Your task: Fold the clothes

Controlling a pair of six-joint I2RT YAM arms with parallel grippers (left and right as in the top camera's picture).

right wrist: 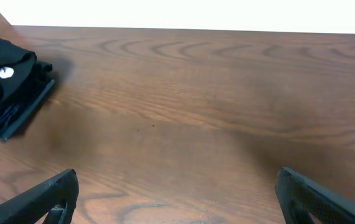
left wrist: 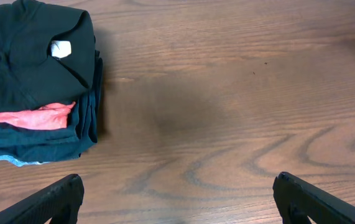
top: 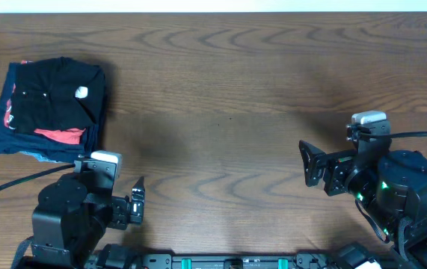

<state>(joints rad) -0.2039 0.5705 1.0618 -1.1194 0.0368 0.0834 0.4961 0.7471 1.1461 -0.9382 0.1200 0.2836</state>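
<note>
The clothes, a black T-shirt [top: 52, 93] with a small white neck tag, lie folded on top of a stack at the table's far left, also seen in the left wrist view [left wrist: 28, 68] and the right wrist view [right wrist: 9, 59]. My left gripper [top: 138, 200] is open near the front edge, below and to the right of the stack, with only bare wood between its fingers [left wrist: 53, 200]. My right gripper [top: 308, 163] is open at the right side of the table, far from the stack, pointing left. Nothing lies between its fingers [right wrist: 46, 196].
Under the black T-shirt a red garment [left wrist: 34, 117] peeks out, and navy-blue folded garments [left wrist: 40, 146] form the base of the stack. The wooden table [top: 228, 112] stretches between the two arms. Its far edge runs along the top of the overhead view.
</note>
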